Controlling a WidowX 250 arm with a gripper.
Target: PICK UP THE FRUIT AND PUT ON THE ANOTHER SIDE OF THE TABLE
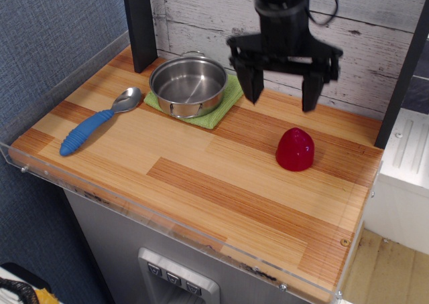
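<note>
The fruit [295, 149] is a glossy deep-red strawberry-shaped toy standing on the right side of the wooden table [201, 183]. My gripper [282, 96] is open and empty. It hangs in the air above and behind the fruit, a little to its left, with its two black fingers spread wide. Nothing touches the fruit.
A steel bowl [188, 86] sits on a green cloth [231, 93] at the back. A blue-handled spoon [99, 121] lies at the left. A black post [139, 26] stands at the back left. A clear acrylic rim [154, 213] edges the table.
</note>
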